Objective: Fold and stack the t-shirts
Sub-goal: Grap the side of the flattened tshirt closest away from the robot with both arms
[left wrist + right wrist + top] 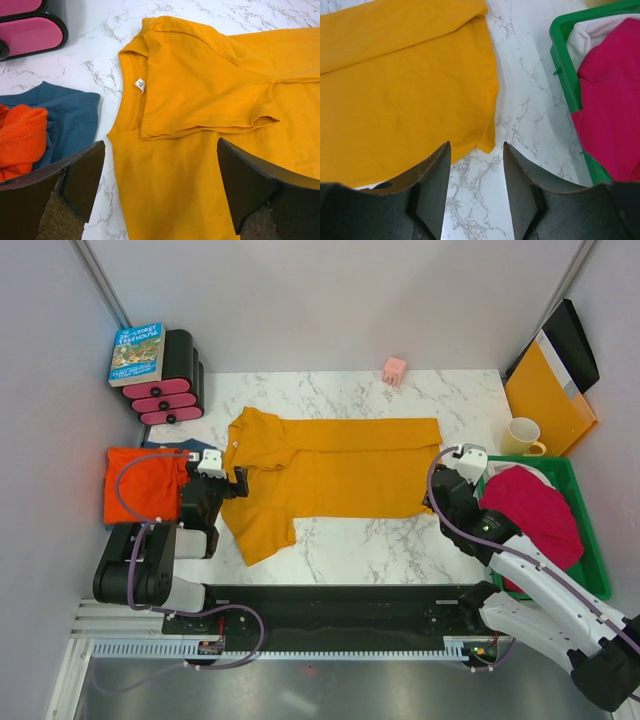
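The mustard-yellow t-shirt (330, 475) lies spread on the marble table, its top edge and one sleeve folded in. My left gripper (242, 483) is open over the collar end; in the left wrist view the gripper (160, 150) hovers above yellow cloth (200, 100). My right gripper (438, 496) is open and empty at the shirt's near right corner (489, 145); its fingertips (445, 155) straddle bare marble. The red-orange t-shirt (140, 485) lies folded at the left on the dusty blue t-shirt (70, 112). The magenta-pink t-shirt (530, 515) sits in the green tray (592, 540).
A book (137, 353) rests on black-and-pink cases (165, 390) at the back left. A small pink object (395, 370) sits at the back. A yellow mug (522, 437) and a yellow-orange folder (548, 395) stand at the back right. White cloth (515, 475) lies in the tray.
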`<state>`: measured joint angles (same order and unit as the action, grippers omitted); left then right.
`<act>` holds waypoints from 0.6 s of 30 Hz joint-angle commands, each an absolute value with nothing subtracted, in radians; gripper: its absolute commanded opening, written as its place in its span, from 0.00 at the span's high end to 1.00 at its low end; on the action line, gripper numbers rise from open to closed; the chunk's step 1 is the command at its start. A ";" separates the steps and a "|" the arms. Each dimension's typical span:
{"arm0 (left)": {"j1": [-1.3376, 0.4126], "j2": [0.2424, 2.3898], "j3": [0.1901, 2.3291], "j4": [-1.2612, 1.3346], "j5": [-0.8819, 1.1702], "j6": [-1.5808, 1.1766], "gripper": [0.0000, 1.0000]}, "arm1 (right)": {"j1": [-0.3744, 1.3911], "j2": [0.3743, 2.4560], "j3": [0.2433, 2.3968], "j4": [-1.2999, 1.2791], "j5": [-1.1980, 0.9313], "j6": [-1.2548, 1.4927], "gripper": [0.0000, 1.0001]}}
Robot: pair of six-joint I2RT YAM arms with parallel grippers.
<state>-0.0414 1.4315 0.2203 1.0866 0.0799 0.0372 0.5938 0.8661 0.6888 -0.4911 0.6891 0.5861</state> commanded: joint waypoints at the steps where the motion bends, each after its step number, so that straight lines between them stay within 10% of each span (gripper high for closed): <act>1: -0.040 1.436 0.229 1.124 0.063 0.021 0.00 | 0.597 0.835 0.730 -0.570 0.699 0.540 0.46; 10: -0.083 1.410 0.238 1.099 0.013 0.034 0.00 | 0.598 0.805 0.729 -0.618 0.598 0.584 0.45; 12: -0.168 1.334 0.285 1.021 -0.356 0.038 0.00 | 0.597 0.816 0.741 -0.637 0.588 0.589 0.46; 18: -0.417 1.319 0.791 -0.083 -0.644 -0.191 0.00 | 0.597 0.795 0.726 -0.608 0.595 0.574 0.45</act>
<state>-0.2890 1.3300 0.4694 0.6014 -0.3325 0.0257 0.5938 0.8143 0.6983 -0.6228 0.5957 0.5755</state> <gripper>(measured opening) 0.994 0.546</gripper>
